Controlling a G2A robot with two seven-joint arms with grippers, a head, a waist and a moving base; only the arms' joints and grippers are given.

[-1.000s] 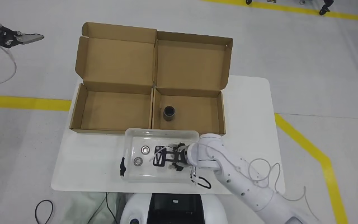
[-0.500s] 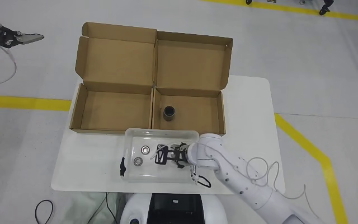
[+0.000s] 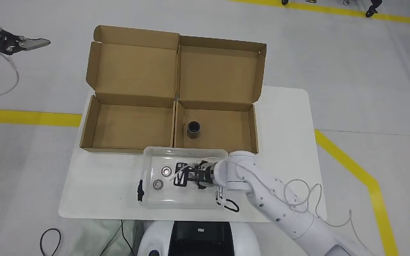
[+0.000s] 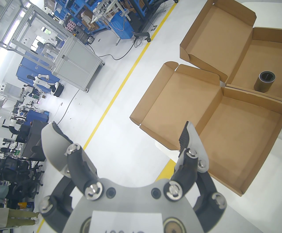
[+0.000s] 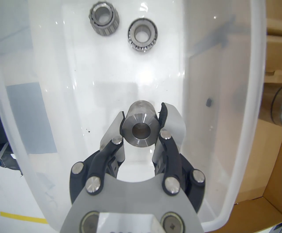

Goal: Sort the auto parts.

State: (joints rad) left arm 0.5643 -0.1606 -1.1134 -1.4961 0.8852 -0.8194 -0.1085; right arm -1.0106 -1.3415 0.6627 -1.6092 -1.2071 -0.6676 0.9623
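My right gripper [image 5: 141, 117] is inside the clear plastic bin [image 5: 255, 88], shut on a steel sleeve [image 5: 141, 130] whose bore faces the camera. Two roller bearings [image 5: 103, 18] [image 5: 142, 35] lie on the bin floor beyond it. From above, the right gripper [image 3: 186, 175] sits mid-bin [image 3: 186, 150], with the bearings [image 3: 166, 171] [image 3: 157, 185] to its left. My left gripper [image 4: 120, 132] hangs open and empty high over the floor, off to the side of the cardboard boxes.
Two open cardboard boxes stand behind the bin: the left box [image 3: 128, 125] holds nothing, the right box [image 3: 230, 128] holds a dark upright sleeve [image 3: 195, 131] [image 4: 265, 80]. A black clip [image 3: 139, 190] sits at the bin's left end.
My right gripper has shifted slightly toward the bin's left and back, closing its fingers on the steel sleeve. The bearings and boxes have not moved.
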